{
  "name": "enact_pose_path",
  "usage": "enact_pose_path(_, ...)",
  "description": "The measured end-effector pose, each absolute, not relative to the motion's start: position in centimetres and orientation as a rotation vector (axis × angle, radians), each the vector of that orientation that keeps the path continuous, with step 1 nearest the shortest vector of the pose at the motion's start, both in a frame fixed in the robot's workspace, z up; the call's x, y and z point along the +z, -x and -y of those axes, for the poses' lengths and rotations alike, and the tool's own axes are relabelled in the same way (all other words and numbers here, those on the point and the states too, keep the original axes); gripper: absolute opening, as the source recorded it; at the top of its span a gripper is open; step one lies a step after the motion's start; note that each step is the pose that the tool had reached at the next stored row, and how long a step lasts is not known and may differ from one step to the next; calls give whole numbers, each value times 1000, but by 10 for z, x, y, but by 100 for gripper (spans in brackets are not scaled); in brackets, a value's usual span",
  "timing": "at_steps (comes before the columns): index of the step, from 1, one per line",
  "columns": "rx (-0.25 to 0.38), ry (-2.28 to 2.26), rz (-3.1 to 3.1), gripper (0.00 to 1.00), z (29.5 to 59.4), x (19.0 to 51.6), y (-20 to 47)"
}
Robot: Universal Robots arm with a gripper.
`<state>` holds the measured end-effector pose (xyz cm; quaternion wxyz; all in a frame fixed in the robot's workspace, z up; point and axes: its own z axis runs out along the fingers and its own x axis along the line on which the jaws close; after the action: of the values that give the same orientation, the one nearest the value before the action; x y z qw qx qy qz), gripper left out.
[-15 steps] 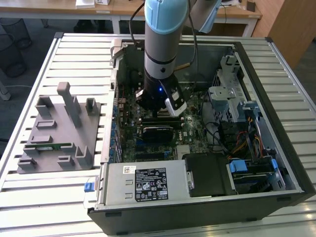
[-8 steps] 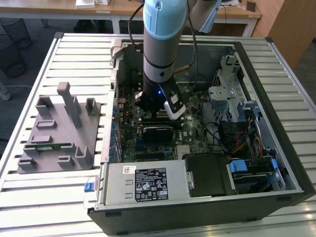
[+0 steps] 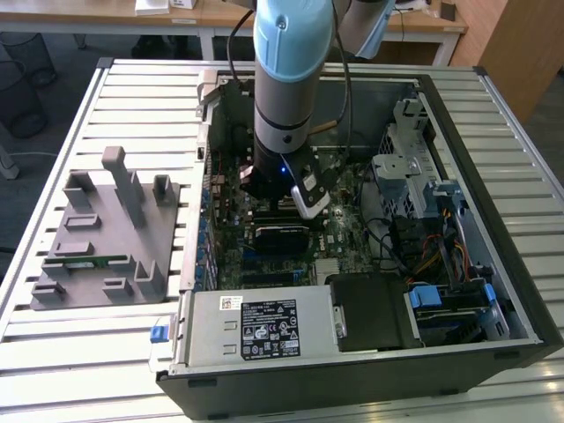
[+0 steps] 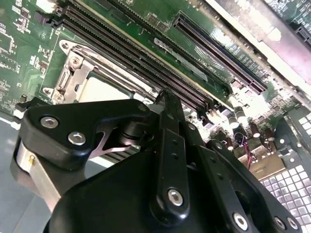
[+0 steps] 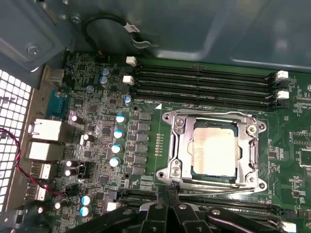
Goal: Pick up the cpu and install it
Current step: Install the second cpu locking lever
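Gripper (image 3: 280, 196) hangs low inside the open computer case (image 3: 493, 291), its fingertips drawn together with nothing between them.

Just beyond the fingertips (image 5: 167, 190) the cpu (image 5: 215, 149) lies flat in its socket frame (image 5: 177, 145) on the motherboard (image 5: 97, 97), apart from the claw and directly ahead of it, so I'd judge the chip is already seated. Square as it is, it has no long axis; its edges run parallel to the memory slots (image 5: 204, 80) on its far side. The first wrist view looks straight down on the silvery top plate, while the second wrist view shows a pale sliver of it (image 4: 97, 90) past the gripper's black linkage (image 4: 170, 160). From the exterior view, the arm (image 3: 286, 79) hides the socket.
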<state>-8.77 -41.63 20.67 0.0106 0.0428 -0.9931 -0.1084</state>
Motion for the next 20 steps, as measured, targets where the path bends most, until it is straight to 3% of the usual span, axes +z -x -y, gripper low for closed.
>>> enact_pose_path(20, -422, -134, 3091, 11, 418, 195, 91)
